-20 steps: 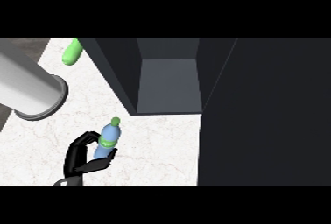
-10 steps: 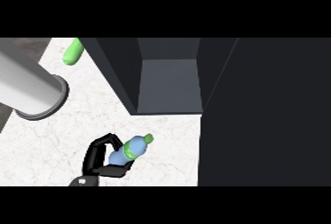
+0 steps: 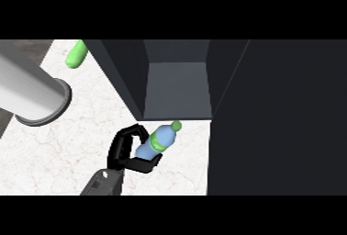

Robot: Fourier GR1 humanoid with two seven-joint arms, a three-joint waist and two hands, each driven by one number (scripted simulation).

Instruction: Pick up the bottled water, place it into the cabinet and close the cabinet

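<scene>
Bottled water, green cap tilted toward the open cabinet, just below its front edge over the white counter. Right hand has its fingers curled round the bottle; a grey cylinder stands at left.

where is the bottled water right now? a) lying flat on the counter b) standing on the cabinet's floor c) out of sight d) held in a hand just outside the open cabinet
d, since the black hand is curled round the bottled water, which tilts with its green cap toward the front edge of the open cabinet and is not yet inside it.
</scene>
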